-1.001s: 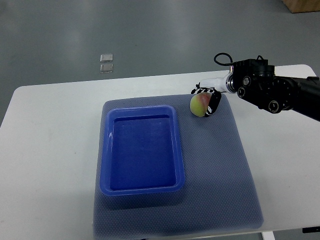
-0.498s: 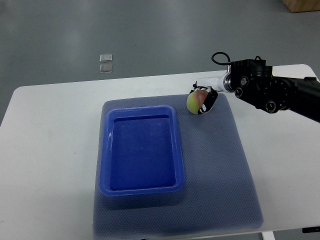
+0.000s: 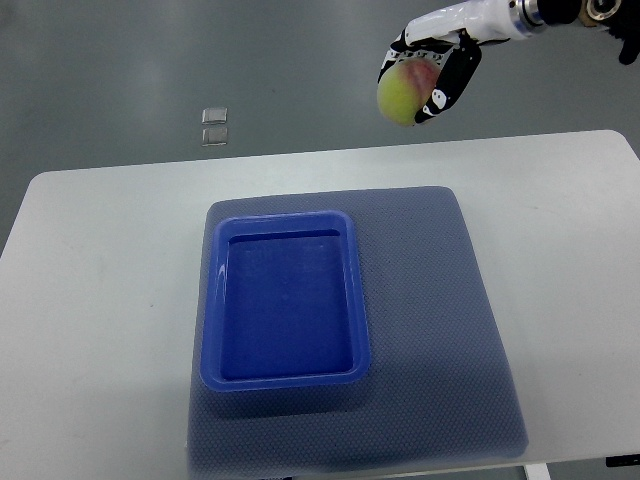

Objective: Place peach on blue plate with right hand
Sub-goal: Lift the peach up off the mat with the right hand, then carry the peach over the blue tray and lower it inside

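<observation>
Grey floor fills the upper part of the top view, and below it a white tabletop (image 3: 90, 300) with rounded corners spans the picture. On the floor, beyond the far edge of the tabletop, lie two small pale square tiles (image 3: 214, 125), one just behind the other.

A large blue-grey textured mat (image 3: 440, 330) lies on the middle of the tabletop, reaching nearly to its near edge. On the left half of the mat sits the blue plate (image 3: 285, 372), a deep rectangular tray with rounded corners and a raised rim; nothing lies inside it.

The right hand (image 3: 437, 62) shows at the upper right of the picture, its white wrist and dark arm running off toward the top right corner. Its black-and-white fingers (image 3: 449, 82) are curled around the peach (image 3: 403, 93), gripping it from above and from the right side. The peach is yellow-green with a pink-red blush on its upper side next to the palm. Hand and peach appear against the grey floor, beyond the far edge of the tabletop, well apart from the blue plate and to the upper right of it. The peach touches nothing but the hand.

The left arm is out of sight.
</observation>
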`<control>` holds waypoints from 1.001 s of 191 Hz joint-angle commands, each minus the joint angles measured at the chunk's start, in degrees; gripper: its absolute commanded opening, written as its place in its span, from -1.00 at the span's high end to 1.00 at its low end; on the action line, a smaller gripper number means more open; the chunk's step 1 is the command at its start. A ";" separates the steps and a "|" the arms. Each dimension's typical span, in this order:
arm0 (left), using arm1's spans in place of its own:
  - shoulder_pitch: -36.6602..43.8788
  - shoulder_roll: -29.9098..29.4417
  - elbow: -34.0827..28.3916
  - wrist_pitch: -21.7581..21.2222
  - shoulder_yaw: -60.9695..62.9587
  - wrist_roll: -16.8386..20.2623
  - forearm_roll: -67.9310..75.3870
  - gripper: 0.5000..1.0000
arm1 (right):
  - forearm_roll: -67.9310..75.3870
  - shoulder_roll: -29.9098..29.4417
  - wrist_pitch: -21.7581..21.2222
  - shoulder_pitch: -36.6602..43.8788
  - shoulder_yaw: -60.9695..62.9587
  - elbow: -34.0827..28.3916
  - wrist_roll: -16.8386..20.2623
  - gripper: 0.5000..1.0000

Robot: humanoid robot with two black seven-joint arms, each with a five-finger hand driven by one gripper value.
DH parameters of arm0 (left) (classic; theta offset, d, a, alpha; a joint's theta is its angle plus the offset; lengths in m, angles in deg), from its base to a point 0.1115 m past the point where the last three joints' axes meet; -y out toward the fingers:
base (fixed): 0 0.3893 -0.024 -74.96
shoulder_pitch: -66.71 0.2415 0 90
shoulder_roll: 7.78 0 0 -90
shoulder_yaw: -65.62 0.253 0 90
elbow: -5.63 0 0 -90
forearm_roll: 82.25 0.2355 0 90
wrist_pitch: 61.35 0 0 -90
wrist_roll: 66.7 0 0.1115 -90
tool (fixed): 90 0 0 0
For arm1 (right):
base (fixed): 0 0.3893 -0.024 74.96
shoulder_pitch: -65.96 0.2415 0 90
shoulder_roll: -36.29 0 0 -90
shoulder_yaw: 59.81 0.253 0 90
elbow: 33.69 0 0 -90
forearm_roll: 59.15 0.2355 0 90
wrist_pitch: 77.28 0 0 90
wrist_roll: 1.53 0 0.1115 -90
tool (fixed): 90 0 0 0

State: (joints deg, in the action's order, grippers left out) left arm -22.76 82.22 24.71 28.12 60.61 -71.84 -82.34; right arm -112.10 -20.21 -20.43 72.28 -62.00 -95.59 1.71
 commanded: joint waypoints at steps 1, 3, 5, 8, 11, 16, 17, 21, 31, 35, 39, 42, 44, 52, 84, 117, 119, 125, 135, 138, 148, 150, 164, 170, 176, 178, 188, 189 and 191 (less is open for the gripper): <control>0.00 0.00 0.00 0.00 0.00 -0.05 0.01 -1.00 | 1.01 2.80 -0.95 2.47 -0.09 -4.28 0.10 0.59; 0.00 0.00 0.00 0.00 0.00 -0.05 0.01 -1.00 | 1.01 2.80 -0.95 2.47 -0.09 -4.28 0.10 0.59; 0.00 0.00 0.00 0.00 0.00 -0.05 0.01 -1.00 | 1.01 2.80 -0.95 2.47 -0.09 -4.46 0.10 0.59; 0.00 0.00 0.00 0.00 0.00 0.04 0.01 -1.00 | 1.01 2.89 -0.95 2.47 -0.09 -4.81 0.10 0.59; 0.00 0.00 0.00 0.00 0.00 0.04 0.01 -1.00 | 1.01 2.89 -0.95 2.47 -0.09 -4.98 0.10 0.58; 0.00 0.00 0.00 0.00 0.00 -0.05 0.01 -1.00 | 1.09 2.89 -0.86 2.47 -0.09 -4.98 0.10 0.59; 0.00 0.00 0.00 0.00 0.00 -0.05 0.01 -1.00 | 1.09 2.89 -0.86 2.47 -0.09 -4.98 0.10 0.59; 0.00 0.00 0.00 0.00 0.00 -0.05 0.01 -1.00 | 1.09 2.89 -0.86 2.47 -0.09 -4.98 0.10 0.59; 0.00 0.00 0.08 0.00 0.00 0.04 0.01 -1.00 | 1.36 1.40 0.37 2.65 -0.09 -5.16 0.01 0.58; 0.00 0.00 0.08 0.00 0.00 -0.05 0.01 -1.00 | 1.53 0.69 0.72 2.65 -0.09 -5.16 -0.08 0.58; 0.00 0.00 0.08 0.00 0.00 0.04 0.01 -1.00 | 1.71 0.34 0.98 2.73 -0.09 -5.16 -0.08 0.58; 0.00 0.00 0.08 0.00 0.00 -0.05 0.09 -1.00 | 1.88 -0.01 1.25 2.73 -0.09 -5.16 -0.08 0.58; 0.00 0.00 0.08 0.00 0.00 -0.05 0.09 -1.00 | 1.88 -0.01 1.25 2.73 -0.09 -5.16 -0.08 0.58; 0.00 0.00 0.08 0.00 0.00 -0.05 0.09 -1.00 | 4.25 -2.56 2.91 2.65 -0.01 -5.16 -0.08 0.58; -0.09 0.00 0.00 0.00 0.09 -0.05 0.09 -1.00 | 8.56 -12.84 7.04 1.42 -0.18 -4.11 0.01 0.57; -0.17 0.00 -0.09 0.00 0.00 -0.05 0.01 -1.00 | 7.69 -24.09 8.80 -3.16 -0.80 1.96 0.01 0.53; -0.17 0.00 -0.09 0.00 0.00 -0.05 0.01 -1.00 | 7.69 -24.09 8.80 -3.16 -0.80 1.96 0.01 0.53; -0.17 0.00 -0.35 0.00 0.00 -0.05 0.01 -1.00 | 7.51 -28.39 8.89 -5.79 -1.50 4.07 0.01 0.52; -0.17 0.00 -0.44 0.00 0.00 0.04 0.01 -1.00 | 6.98 -30.95 8.98 -7.55 -1.76 5.21 0.01 0.52; -0.17 0.00 -0.44 0.00 0.00 0.04 0.01 -1.00 | 6.54 -32.17 8.98 -8.43 -1.85 5.74 0.10 0.52; -0.17 0.00 -0.44 0.00 -0.09 -0.05 0.01 -1.00 | 5.22 -33.50 9.16 -10.28 -1.94 6.71 0.01 0.52; -0.17 0.00 -0.44 0.00 0.00 0.04 0.01 -1.00 | 4.79 -33.50 9.33 -10.71 -1.94 7.06 0.10 0.51; -0.17 0.00 -0.53 0.00 -0.09 0.04 0.01 -1.00 | 1.98 -33.50 10.30 -13.44 -2.20 8.73 0.01 0.48; -0.17 0.00 -0.53 0.00 0.00 -0.05 0.01 -1.00 | 1.36 -33.50 10.39 -14.14 -2.38 8.99 0.01 0.47; -0.17 0.00 -0.53 0.00 0.00 -0.05 0.01 -1.00 | 1.36 -33.50 10.39 -14.14 -2.38 8.99 0.01 0.47; -0.17 0.00 -0.53 0.00 -0.09 0.04 0.01 -1.00 | 0.57 -33.50 10.56 -15.62 -2.81 9.25 0.01 0.46; -0.17 0.00 -0.53 0.00 0.00 0.04 0.01 -1.00 | 0.39 -33.50 10.56 -16.69 -3.26 9.69 0.10 0.44; -0.17 0.00 -0.53 0.00 -0.09 0.04 0.01 -1.00 | 0.30 -33.50 10.56 -16.95 -3.34 9.78 0.10 0.44; -0.17 0.00 -0.53 0.00 -0.09 0.04 0.01 -1.00 | 0.30 -33.50 10.56 -17.22 -3.43 9.87 0.10 0.44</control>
State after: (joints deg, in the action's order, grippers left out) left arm -22.93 82.21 24.19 28.11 60.55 -71.84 -82.34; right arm -110.59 -53.62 -10.04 57.99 -64.47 -86.68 1.76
